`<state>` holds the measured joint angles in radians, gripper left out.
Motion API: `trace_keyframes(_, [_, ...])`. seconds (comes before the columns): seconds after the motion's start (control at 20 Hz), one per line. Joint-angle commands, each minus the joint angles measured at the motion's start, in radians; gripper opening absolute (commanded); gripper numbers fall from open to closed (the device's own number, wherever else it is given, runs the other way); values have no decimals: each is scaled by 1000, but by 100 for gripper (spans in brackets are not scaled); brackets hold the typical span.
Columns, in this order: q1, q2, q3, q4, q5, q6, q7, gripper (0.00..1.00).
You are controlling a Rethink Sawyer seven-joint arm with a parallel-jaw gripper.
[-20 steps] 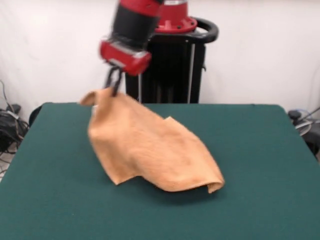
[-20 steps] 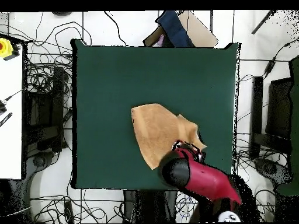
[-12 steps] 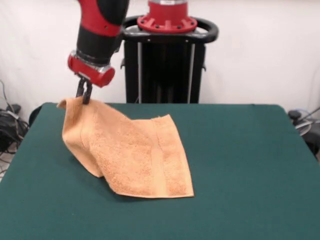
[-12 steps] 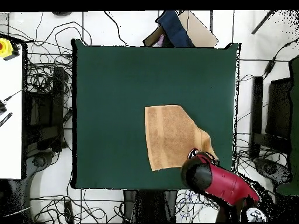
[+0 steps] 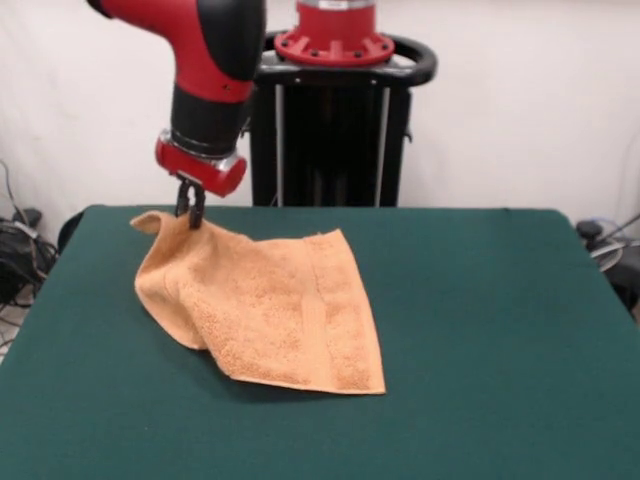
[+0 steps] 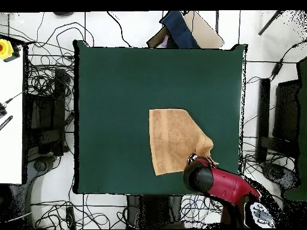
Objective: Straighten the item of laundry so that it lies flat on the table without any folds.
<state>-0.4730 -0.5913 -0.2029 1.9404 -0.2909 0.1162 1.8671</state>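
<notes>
An orange-tan terry towel [image 5: 275,305] lies mostly spread on the dark green table [image 5: 480,330], with a woven band running near its right side. Its far left corner is lifted a little off the cloth top, and my gripper [image 5: 190,213] is shut on that corner. The left part of the towel sags in a fold from the held corner down to the table. From above, the towel [image 6: 174,141] shows as a rough rectangle on the table [image 6: 120,90], and the red arm [image 6: 219,182] covers the gripper and the held corner.
The black pedestal [image 5: 335,130] stands behind the table's far edge. Cables [image 6: 45,78] and dark equipment lie on the floor around the table. A white surface [image 6: 11,114] with a yellow object sits beside one table side.
The gripper, still holding the corner, has come lower and shifted a little right in the front view. The lifted left part of the towel has sunk closer to the table.
</notes>
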Motion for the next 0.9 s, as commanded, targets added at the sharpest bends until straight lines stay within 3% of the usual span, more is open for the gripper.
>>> trace_keyframes(0.05, [85, -1, 96, -64, 3, 68, 71, 0])
trace_keyframes(0.3, [115, -64, 100, -70, 37, 116, 82, 0])
trace_keyframes(0.55, [230, -218, 37, -117, 78, 367, 72, 0])
trace_keyframes(0.9, [276, -215, 28, -128, 70, 375, 137, 0])
